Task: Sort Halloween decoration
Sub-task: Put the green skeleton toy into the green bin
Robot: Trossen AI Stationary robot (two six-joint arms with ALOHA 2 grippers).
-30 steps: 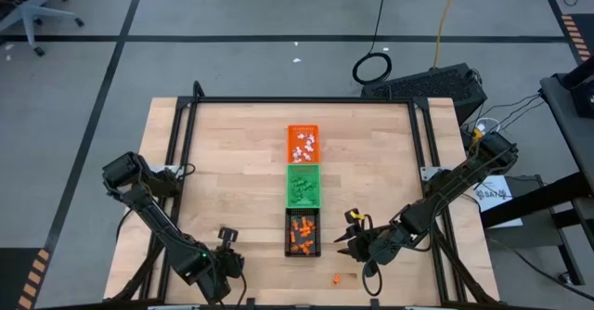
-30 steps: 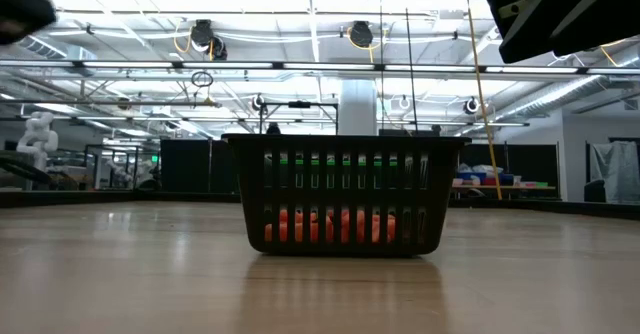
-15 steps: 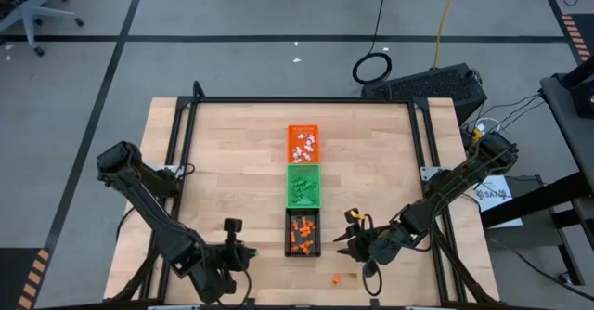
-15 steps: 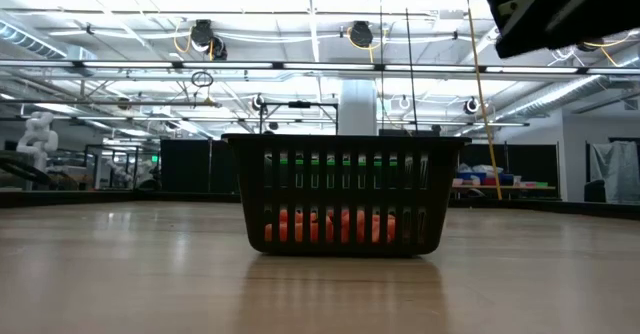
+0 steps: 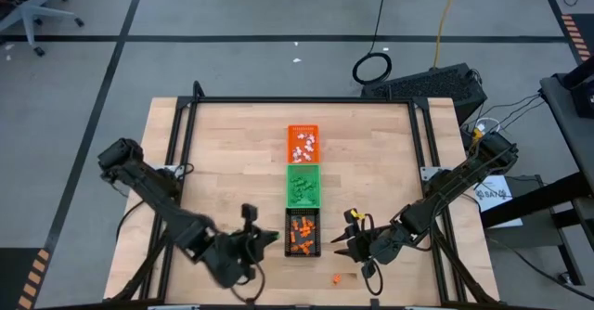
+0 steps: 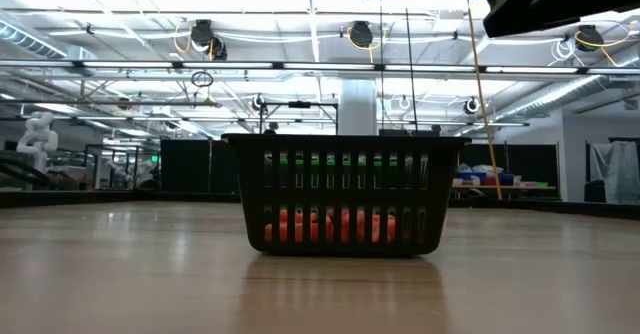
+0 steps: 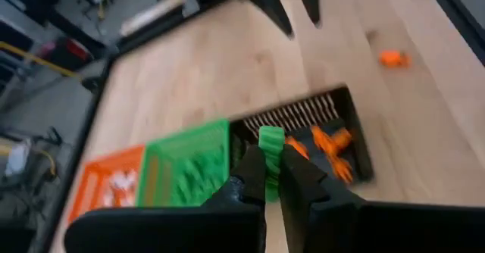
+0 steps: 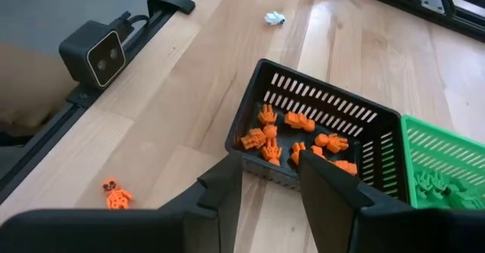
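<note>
The left gripper pinches a little green trinket near the black tray of orange trinkets — let go here and green mixes with orange. It belongs in the green tray. The right gripper waits beside the black tray, fingers apart — it might bump it. One orange trinket lies loose on the table.

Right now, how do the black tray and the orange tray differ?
The black tray sits nearest the robot and holds orange trinkets; the orange tray sits farthest and holds white trinkets. The black one stands between both hands; the orange one stands apart from them. Both are small slotted rectangles in one row.
</note>
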